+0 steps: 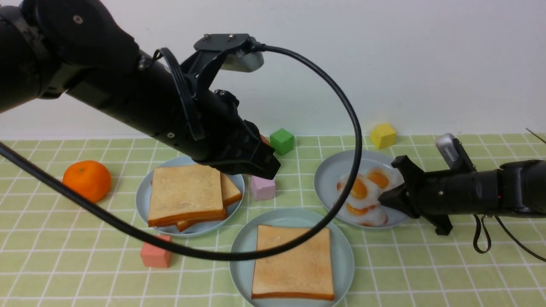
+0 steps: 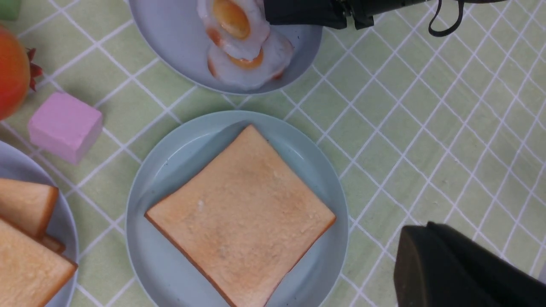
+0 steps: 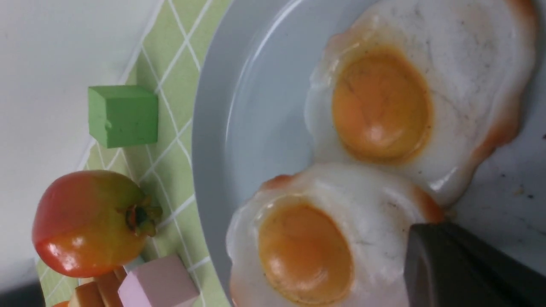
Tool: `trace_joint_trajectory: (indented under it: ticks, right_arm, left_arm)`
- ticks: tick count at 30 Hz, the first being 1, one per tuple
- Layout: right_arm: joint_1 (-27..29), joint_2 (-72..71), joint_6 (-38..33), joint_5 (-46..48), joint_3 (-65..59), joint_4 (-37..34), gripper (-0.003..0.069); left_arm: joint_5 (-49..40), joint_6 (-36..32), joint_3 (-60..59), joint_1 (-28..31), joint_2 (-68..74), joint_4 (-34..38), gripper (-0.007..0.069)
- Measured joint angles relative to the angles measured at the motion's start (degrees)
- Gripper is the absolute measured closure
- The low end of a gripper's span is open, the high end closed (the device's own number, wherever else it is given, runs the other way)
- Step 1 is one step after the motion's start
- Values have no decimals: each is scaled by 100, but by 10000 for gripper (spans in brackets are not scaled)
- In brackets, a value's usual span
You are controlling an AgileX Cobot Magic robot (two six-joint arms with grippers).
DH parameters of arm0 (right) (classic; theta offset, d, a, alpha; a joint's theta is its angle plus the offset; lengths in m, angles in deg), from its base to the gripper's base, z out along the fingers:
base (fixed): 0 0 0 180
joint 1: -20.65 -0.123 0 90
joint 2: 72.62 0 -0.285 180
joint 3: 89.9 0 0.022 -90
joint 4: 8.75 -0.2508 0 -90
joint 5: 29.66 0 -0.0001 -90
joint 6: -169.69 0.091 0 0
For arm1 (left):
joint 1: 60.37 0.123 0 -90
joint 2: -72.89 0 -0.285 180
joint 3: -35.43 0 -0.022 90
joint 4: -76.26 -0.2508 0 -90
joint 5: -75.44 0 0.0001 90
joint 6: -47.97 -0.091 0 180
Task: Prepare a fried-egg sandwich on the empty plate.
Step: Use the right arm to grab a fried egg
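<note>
One toast slice (image 1: 293, 262) lies flat on the mint-green plate (image 1: 241, 256) at front centre; both show in the left wrist view, toast (image 2: 241, 213) on plate (image 2: 170, 162). Several more toast slices (image 1: 185, 194) are stacked on the grey-blue plate (image 1: 145, 200) at left. Fried eggs (image 1: 360, 189) overlap on the grey-blue plate (image 1: 328, 179) at right. My left gripper (image 1: 268, 168) hangs shut and empty above the pink cube, its tip (image 2: 409, 234) beside the mint plate. My right gripper (image 1: 382, 198), rolled on its side, is shut at the edge of the nearer egg (image 3: 324, 238), tip (image 3: 416, 238).
An orange (image 1: 87, 180) sits at far left. Cubes lie about: green (image 1: 282, 141), yellow (image 1: 382, 135), pink (image 1: 262, 188), salmon (image 1: 156, 253). A red-green fruit (image 3: 85, 221) sits by the green cube, hidden behind my left arm in front. The left arm's black cable (image 1: 354, 128) loops over the plates.
</note>
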Motion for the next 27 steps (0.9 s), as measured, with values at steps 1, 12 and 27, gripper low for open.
trace_joint_trajectory:
  ticks: [1,12,27]
  right_arm:
    - [0,-21,-5,15,0,14,645]
    - [0,-367,-458,128,0,61,350]
    - [0,-96,-194,133,0,66,280]
  left_arm:
    - [0,0,0,0,0,0,638]
    - [0,0,0,0,0,0,638]
    - [23,0,0,0,0,0,634]
